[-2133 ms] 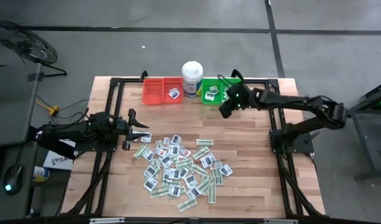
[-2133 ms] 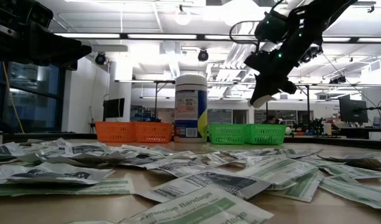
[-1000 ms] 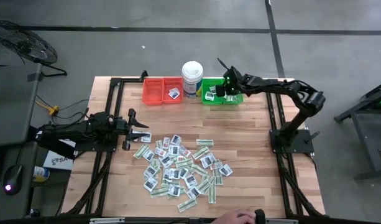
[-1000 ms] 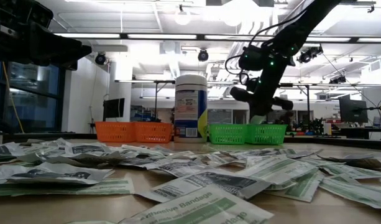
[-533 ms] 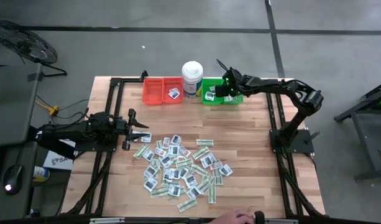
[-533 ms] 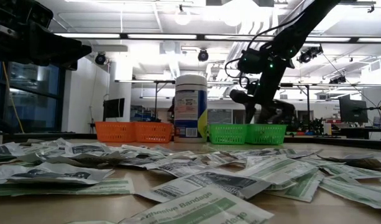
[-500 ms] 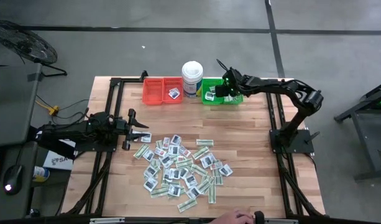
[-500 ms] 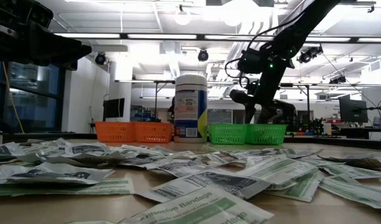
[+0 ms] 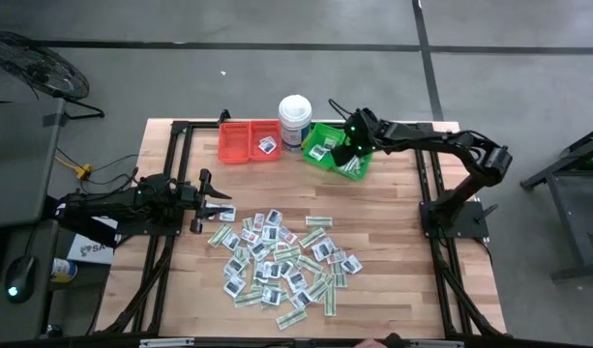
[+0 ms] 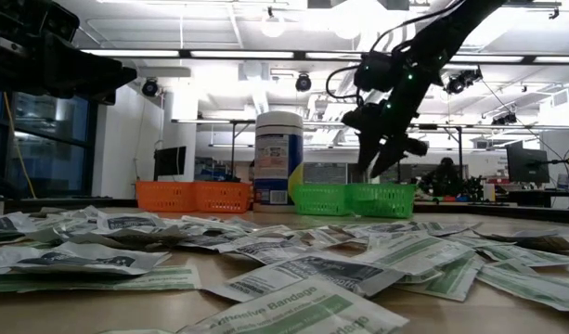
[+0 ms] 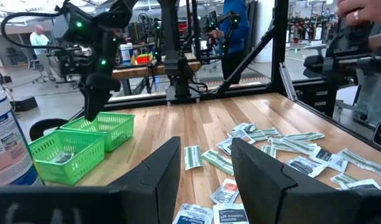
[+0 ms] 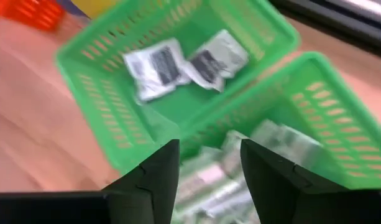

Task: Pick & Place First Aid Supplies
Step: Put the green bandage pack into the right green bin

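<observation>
Packets (image 9: 281,261) printed "Adhesive Bandage" lie heaped mid-worktop (image 9: 393,242); more sit in 2 green bins (image 9: 337,152). The right gripper (image 9: 352,147) hangs spread and empty above those bins. The left gripper (image 9: 219,202), also spread, waits beside the heap.

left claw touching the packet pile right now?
Apart. The low view shows the left claw hanging well above the packets, with open air between them.

Wooden table (image 9: 393,251): packet pile (image 9: 284,259) centre; far edge: red bins (image 9: 240,140), white tub (image 9: 295,118), green bins (image 9: 337,152).
</observation>
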Motion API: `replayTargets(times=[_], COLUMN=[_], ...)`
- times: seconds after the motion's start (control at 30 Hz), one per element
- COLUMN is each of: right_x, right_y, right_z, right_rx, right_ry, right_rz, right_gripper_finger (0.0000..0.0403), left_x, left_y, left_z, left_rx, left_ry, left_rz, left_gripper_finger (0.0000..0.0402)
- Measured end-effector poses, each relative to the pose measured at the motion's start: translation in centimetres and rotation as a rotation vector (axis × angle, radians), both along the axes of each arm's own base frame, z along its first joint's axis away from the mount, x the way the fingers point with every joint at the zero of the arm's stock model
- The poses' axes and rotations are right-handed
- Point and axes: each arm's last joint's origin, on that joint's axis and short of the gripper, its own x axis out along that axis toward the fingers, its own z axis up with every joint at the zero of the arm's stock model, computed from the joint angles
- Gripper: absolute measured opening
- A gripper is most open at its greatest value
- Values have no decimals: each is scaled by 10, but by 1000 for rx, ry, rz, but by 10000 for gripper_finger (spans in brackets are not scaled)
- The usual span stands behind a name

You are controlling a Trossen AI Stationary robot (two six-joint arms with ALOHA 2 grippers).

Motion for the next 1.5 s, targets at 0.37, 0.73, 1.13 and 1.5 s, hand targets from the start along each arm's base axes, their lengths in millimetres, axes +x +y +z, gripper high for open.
replayTargets(times=[0.37,0.73,1.13,1.5], right_x=[-12,1,31,70], right_y=[37,109,158,189], right_z=[22,34,23,-28], right_rx=[-35,-35,174,393], right_ry=[134,150,-35,-98], right_rz=[141,473,214,-16], right_gripper_finger=[156,156,156,156], left_x=[0,0,0,0], left_y=[0,0,0,0], left_z=[0,0,0,0], left_rx=[0,0,0,0], left_ry=[0,0,0,-1], left_rz=[1,5,4,3], left_gripper_finger=[140,140,140,140])
